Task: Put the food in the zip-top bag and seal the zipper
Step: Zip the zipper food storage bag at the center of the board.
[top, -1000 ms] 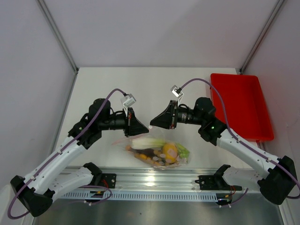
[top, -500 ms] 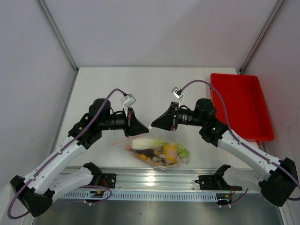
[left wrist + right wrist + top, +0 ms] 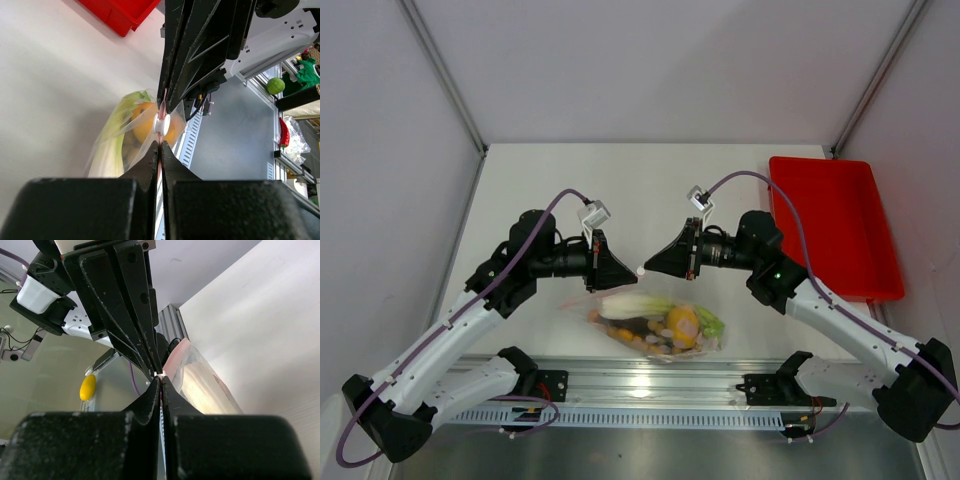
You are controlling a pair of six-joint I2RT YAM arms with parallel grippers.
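Observation:
The zip-top bag (image 3: 655,325) hangs tilted just above the table's near edge, with the food inside: a round orange fruit, a green-white leek (image 3: 635,303) and darker pieces. My left gripper (image 3: 632,270) and right gripper (image 3: 646,270) meet tip to tip over it. Each is shut on the pinkish zipper (image 3: 163,107), on either side of a small white slider (image 3: 161,124). In the left wrist view the left gripper (image 3: 160,143) pinches the strip, with the orange fruit and the leek (image 3: 112,152) behind the plastic. The right gripper (image 3: 160,381) pinches it just below the slider (image 3: 159,373); the bag (image 3: 200,385) hangs to its right.
A red tray (image 3: 830,225) stands at the table's right side, also in the left wrist view as the red tray (image 3: 125,12). A metal rail (image 3: 650,385) runs along the near edge under the bag. Both arm bases sit at the near edge.
The right gripper's jaws have closed onto the zipper strip. The left gripper and the bag have stayed put.

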